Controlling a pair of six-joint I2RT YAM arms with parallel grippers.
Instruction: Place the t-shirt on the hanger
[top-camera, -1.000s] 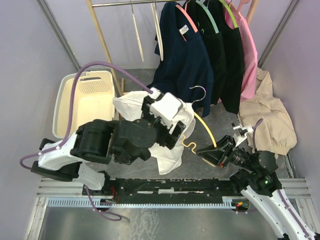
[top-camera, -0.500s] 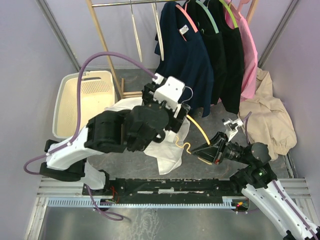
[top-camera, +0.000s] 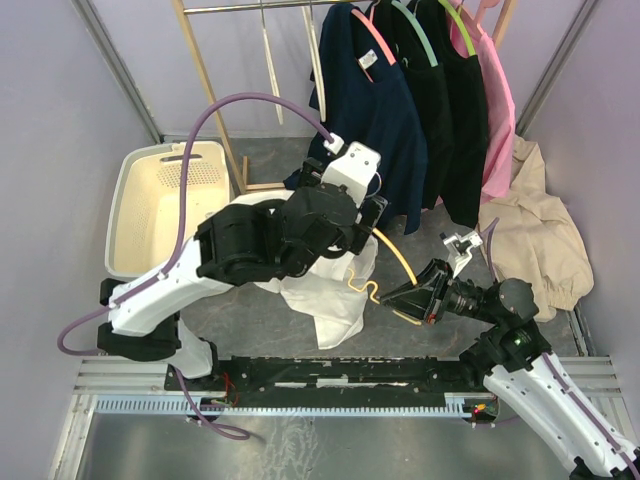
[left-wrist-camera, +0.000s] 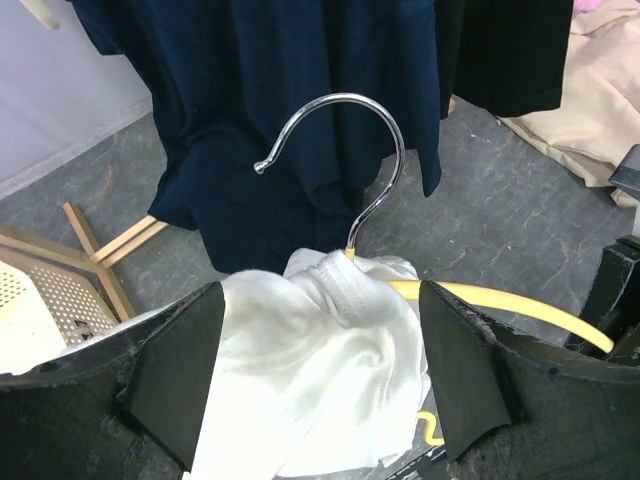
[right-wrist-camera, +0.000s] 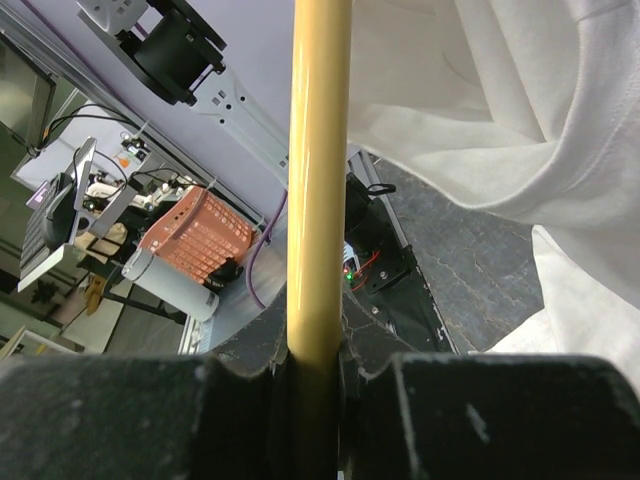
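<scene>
Mid-dressing, seemingly. Right tool (top-camera: 400, 297) clamped on hanger (left-wrist-camera: 485, 298); left tool (left-wrist-camera: 318, 375) wide open, empty, above shirt (left-wrist-camera: 275, 340) at hanger's hook. Next: pull shirt over hanger's bare side.

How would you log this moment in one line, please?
left gripper: open, near t-shirt | right gripper: shut on hanger | t-shirt: bunched at hook, one hanger arm bare

The left arm (top-camera: 250, 248) reaches from its base up toward the middle, with the wrist raised and its jaws wide apart, gripping nothing. The right arm (top-camera: 520, 345) stretches low to the left, its jaws closed on the hanger (right-wrist-camera: 318, 180).
</scene>
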